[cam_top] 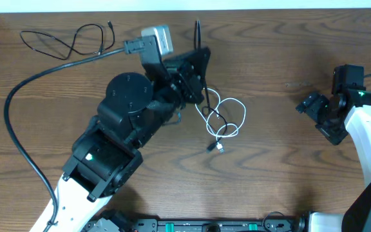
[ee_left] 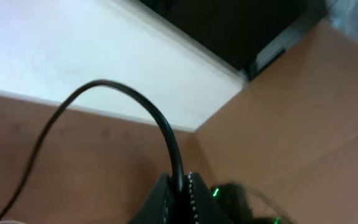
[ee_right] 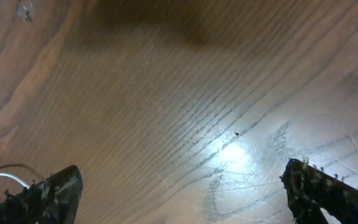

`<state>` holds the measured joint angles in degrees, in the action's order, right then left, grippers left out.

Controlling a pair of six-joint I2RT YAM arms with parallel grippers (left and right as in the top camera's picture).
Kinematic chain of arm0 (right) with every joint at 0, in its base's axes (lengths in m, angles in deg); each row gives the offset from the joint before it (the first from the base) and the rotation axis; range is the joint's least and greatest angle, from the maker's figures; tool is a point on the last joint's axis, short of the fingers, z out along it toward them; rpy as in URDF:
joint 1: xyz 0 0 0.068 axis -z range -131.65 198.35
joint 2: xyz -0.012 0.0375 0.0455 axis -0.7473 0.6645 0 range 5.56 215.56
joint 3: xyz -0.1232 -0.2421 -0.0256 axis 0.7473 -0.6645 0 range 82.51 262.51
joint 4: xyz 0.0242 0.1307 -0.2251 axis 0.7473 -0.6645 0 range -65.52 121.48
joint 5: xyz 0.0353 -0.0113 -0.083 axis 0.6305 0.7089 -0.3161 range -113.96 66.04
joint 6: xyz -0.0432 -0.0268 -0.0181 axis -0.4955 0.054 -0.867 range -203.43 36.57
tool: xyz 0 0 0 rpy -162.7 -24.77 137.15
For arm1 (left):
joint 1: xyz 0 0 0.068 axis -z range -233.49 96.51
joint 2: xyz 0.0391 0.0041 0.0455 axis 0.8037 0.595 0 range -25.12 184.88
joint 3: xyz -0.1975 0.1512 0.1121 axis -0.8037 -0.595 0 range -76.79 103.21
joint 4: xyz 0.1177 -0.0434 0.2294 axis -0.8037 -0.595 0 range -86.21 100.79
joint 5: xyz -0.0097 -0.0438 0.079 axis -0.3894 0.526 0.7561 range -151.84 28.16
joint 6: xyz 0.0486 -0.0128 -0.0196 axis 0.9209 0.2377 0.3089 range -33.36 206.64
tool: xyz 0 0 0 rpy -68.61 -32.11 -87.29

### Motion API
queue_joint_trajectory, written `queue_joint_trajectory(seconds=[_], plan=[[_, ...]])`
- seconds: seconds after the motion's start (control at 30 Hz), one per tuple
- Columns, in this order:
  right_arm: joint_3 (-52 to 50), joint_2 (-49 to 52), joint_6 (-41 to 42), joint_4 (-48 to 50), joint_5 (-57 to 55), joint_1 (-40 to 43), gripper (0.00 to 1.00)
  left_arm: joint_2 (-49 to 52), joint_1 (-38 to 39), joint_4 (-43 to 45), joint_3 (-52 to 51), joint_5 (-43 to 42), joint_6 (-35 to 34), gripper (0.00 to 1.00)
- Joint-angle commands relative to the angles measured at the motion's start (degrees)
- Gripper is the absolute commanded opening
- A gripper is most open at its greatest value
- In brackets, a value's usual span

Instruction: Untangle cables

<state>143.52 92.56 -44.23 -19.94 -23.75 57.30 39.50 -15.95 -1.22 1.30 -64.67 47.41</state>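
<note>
I can read no text, label, brand, number or sign in any of my three views.

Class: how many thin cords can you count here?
3: a black cord far left; a white cord at centre; a second black cord crossing it, in the left hand.

A robot lab bench, I'd say.
Wood-grain worktop (cam_top: 288,161), my left arm (cam_top: 124,106) and right arm (cam_top: 369,132) reaching over it.
</note>
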Motion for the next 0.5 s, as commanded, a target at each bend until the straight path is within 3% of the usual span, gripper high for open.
queue_joint_trajectory(seconds=[0.0,0.13,0.37,0.47], plan=[[-0.07,0.26,0.13,-0.04,-0.72,0.37,0.99,-1.49,-0.31,6.78,0.59,2.08,0.17,0.08],[-0.07,0.26,0.13,-0.04,-0.72,0.37,0.99,-1.92,-0.28,18.82,0.59,1.99,3.54,0.07],[-0.07,0.26,0.13,-0.04,-0.72,0.37,0.99,-2.19,-0.28,39.85,0.59,-1.68,3.15,0.08],[-0.07,0.26,0.13,-0.04,-0.72,0.37,0.99,-3.23,-0.28,44.44,0.59,-2.95,3.21,0.07]])
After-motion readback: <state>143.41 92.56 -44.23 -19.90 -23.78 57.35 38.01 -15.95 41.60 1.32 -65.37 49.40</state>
